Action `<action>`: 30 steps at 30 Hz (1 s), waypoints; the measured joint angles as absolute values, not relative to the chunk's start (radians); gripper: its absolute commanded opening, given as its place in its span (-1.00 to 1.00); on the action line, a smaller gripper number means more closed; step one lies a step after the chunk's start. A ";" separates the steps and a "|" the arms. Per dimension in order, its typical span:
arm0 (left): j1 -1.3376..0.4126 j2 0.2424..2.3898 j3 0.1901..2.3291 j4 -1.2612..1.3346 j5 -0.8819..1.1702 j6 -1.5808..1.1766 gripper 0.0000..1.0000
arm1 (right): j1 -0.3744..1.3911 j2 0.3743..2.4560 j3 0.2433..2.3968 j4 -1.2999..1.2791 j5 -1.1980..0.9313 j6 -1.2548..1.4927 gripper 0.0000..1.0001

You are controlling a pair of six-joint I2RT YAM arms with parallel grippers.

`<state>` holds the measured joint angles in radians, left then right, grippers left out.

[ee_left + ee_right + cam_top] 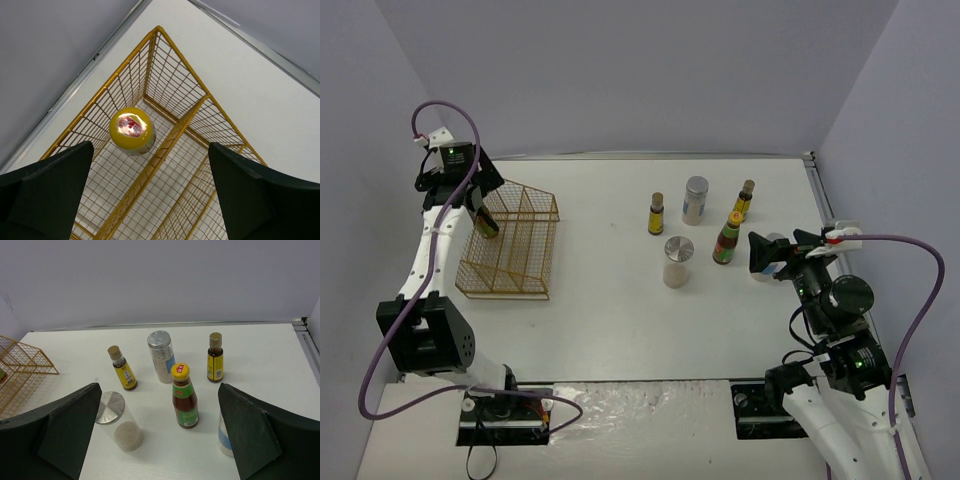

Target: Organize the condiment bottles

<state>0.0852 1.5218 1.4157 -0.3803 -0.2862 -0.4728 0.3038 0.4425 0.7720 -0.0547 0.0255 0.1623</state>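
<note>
One yellow-capped sauce bottle (pixel 131 129) stands upright in the left compartment of the gold wire rack (pixel 170 145). My left gripper (pixel 150 165) hangs open above it and does not touch it; it also shows in the top view (pixel 478 205). On the table stand the other sauce bottle (pixel 184 396), two slim dark bottles (pixel 122 374) (pixel 215 357) and two silver-lidded jars (pixel 161 356) (pixel 120 421). A third jar (pixel 224 435) is partly hidden behind my right finger. My right gripper (pixel 159 387) is open and empty, facing this group.
The rack (pixel 510 245) sits at the table's left side near the left wall. The loose bottles cluster right of centre (pixel 695 200). Walls close in the back and both sides, with a metal strip (pixel 817 185) along the right edge.
</note>
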 measured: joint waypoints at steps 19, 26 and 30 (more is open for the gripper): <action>-0.114 1.067 1.227 -0.521 0.221 -0.309 0.94 | 0.310 0.903 0.993 -0.186 0.121 0.243 1.00; -0.120 0.906 0.995 -0.480 0.288 -0.232 0.94 | 0.316 1.113 0.963 -0.121 0.148 0.281 0.75; -0.120 0.843 0.925 -0.464 0.293 -0.229 0.94 | 0.316 1.162 0.896 -0.034 0.185 0.281 0.62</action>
<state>-0.1200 0.8430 0.9245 -0.4641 0.2926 -0.2288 0.3164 1.1621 0.8963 -0.0342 0.1855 0.2813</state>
